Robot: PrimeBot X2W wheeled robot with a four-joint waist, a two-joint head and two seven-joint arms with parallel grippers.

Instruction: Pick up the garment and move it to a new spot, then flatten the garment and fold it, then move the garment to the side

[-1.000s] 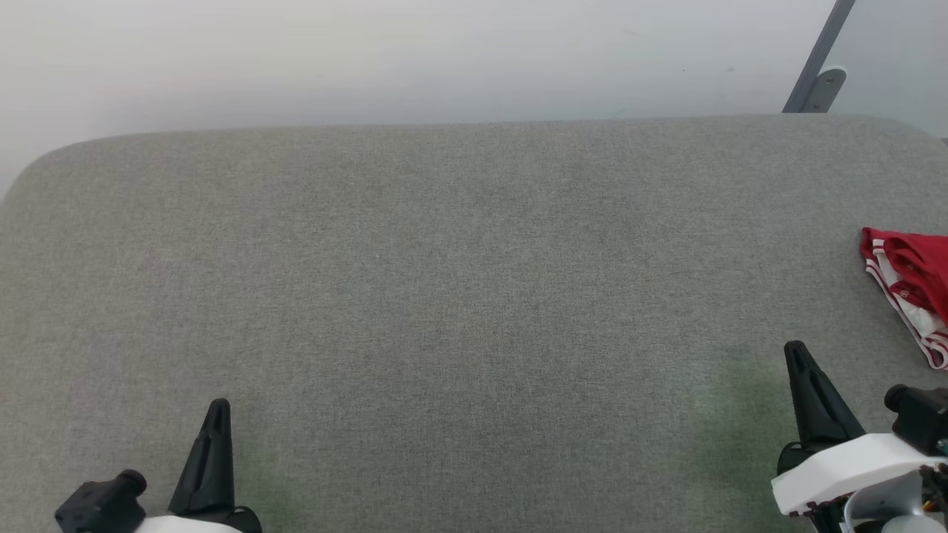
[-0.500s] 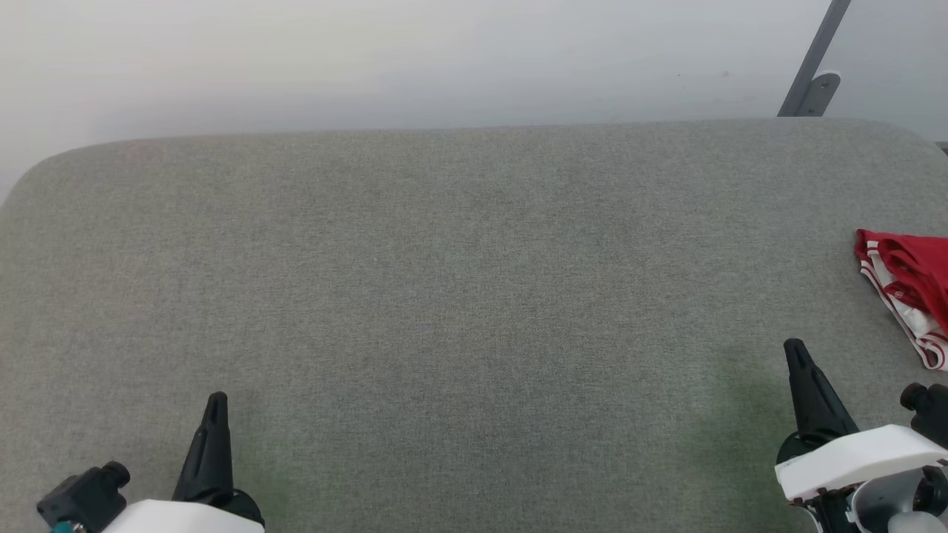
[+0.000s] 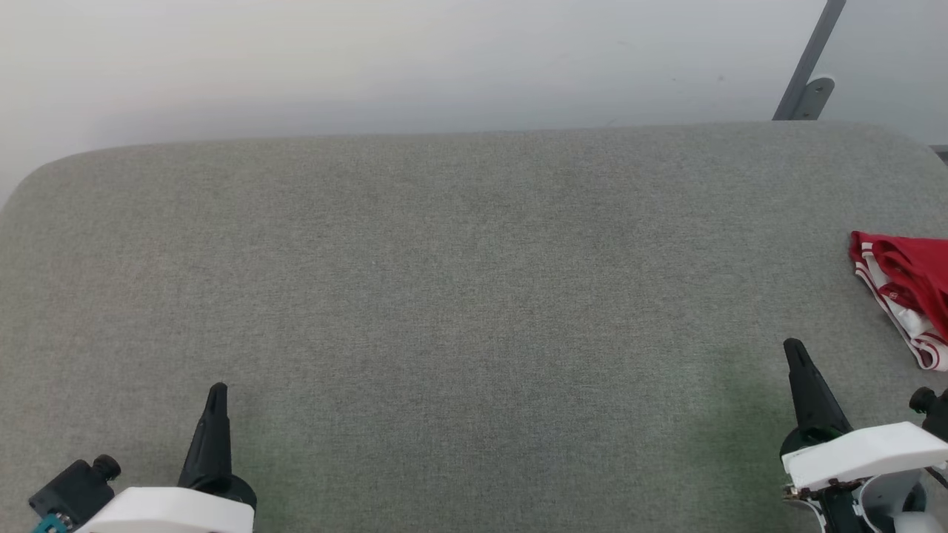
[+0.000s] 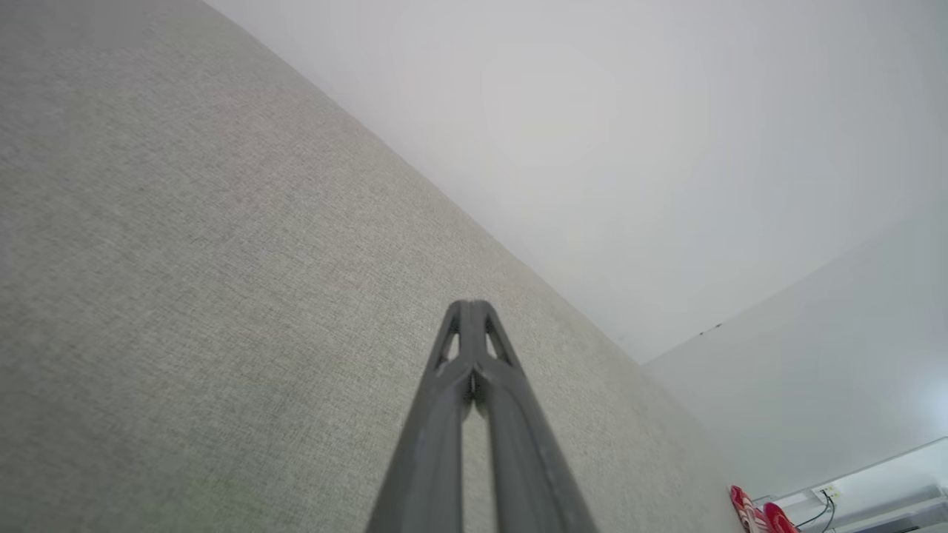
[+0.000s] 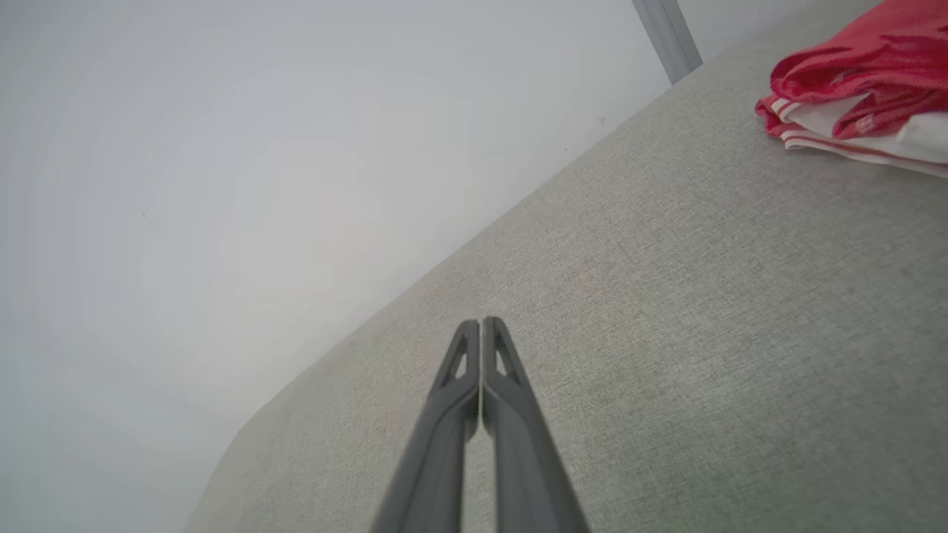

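The red jersey [image 3: 907,292] with white striped trim lies folded at the right edge of the grey padded table [image 3: 459,281], partly cut off by the frame. The right wrist view has the jersey [image 5: 859,89] at its upper right, and the left wrist view catches a red sliver of the jersey [image 4: 755,514] far off. My right gripper [image 3: 796,352] sits at the lower right, shut and empty, a little left of and nearer than the jersey; the same gripper [image 5: 481,324] shows its tips pressed together. My left gripper [image 3: 217,391] is shut and empty at the lower left, tips together in its own view [image 4: 468,305].
A pale wall runs behind the table's far edge. A grey slanted post with a bracket [image 3: 807,81] stands at the back right. A cable and a wall socket [image 4: 826,494] show low in the left wrist view.
The head view has shifted slightly, so the table and jersey sit a bit lower and further left. Both grippers stay low in the frame, still shut.
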